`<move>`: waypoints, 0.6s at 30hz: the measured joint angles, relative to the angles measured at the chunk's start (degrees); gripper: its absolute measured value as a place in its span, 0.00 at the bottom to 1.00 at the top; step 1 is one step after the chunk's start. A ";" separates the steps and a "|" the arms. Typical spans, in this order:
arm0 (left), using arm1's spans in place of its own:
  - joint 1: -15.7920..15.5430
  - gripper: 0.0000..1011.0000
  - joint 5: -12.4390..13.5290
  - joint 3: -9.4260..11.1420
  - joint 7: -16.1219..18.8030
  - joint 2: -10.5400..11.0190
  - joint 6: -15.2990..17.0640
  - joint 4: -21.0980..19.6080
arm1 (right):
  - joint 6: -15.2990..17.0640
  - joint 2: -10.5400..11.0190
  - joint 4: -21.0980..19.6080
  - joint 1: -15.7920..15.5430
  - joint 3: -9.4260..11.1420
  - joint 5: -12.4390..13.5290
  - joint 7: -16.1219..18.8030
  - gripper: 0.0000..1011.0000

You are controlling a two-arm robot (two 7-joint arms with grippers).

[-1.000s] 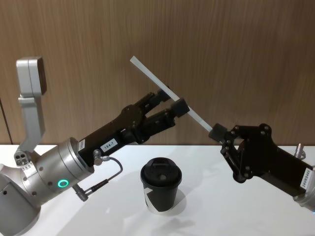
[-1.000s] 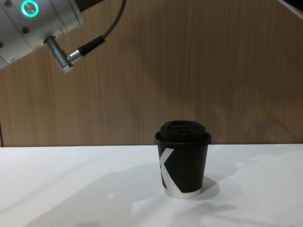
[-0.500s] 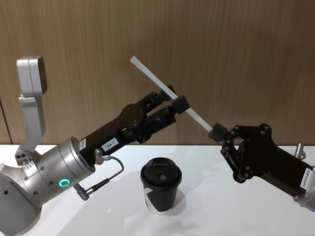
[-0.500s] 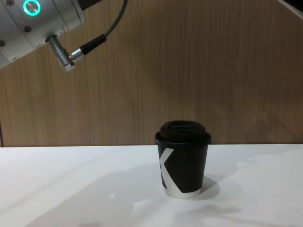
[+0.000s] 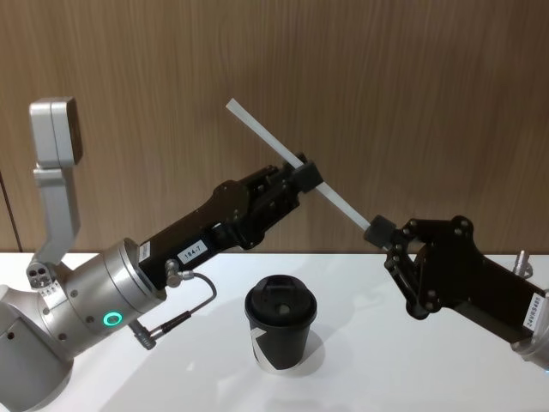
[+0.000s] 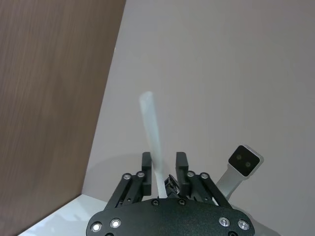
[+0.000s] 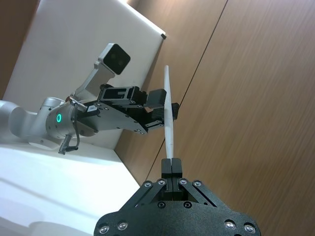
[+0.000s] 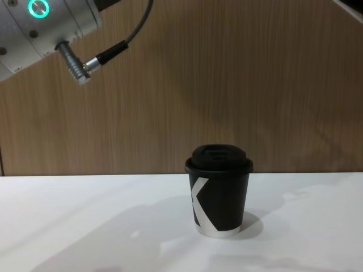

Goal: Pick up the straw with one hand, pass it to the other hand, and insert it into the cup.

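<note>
While one cup [image 5: 280, 319] stands below, jaws of left gripper [image 5: 305, 175] close around one straw that right gripper [image 5: 377, 230] pinches.

My head camera sits up high and looks forward and down. The cup [image 5: 280, 330] is at 6 o'clock, fairly near. My chest camera sits low and looks flat across the table [image 8: 85, 226]. It sees the same cup from the side, close up. My left wrist camera looks along the straw [image 6: 152, 137]. My right wrist camera looks along that straw toward my left gripper [image 7: 166, 105].
</note>
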 joint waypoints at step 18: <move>-0.02 0.01 0.00 0.04 0.04 -0.01 -0.09 0.01 | 0.00 0.00 0.00 0.00 0.00 0.00 0.00 0.11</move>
